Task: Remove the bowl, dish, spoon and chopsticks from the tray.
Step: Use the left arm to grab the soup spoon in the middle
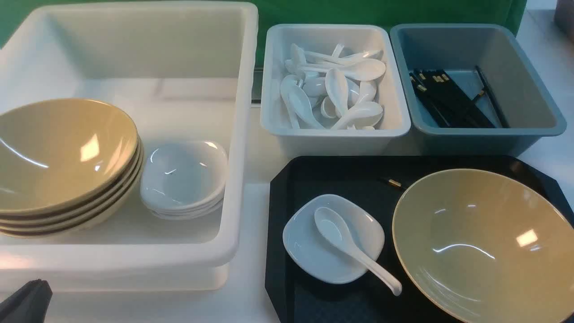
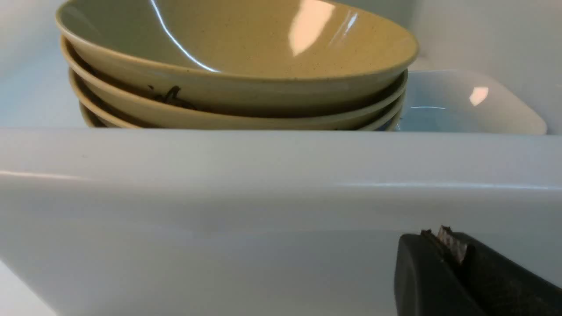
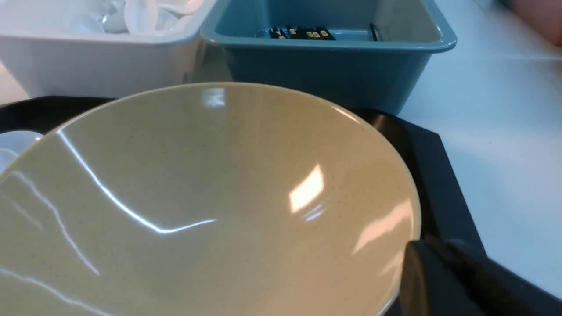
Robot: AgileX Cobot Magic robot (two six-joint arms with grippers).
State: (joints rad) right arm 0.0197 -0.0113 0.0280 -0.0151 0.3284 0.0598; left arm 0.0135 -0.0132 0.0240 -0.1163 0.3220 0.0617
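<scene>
While spoon (image 1: 341, 234) lies in dish (image 1: 307, 253) beside bowl (image 1: 484, 244), left tool (image 2: 448, 240) pressed together, right tool (image 3: 439, 252) state unclear

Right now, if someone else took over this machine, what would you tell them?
Left gripper shut, empty, low outside the white tub.
Right gripper looks shut, empty, by the rim of the bowl.
Bowl, dish with the spoon in it, and chopsticks (only a gold-banded end shows beside the bowl) all sit on the tray.
Done: nothing. Left: all four.
</scene>
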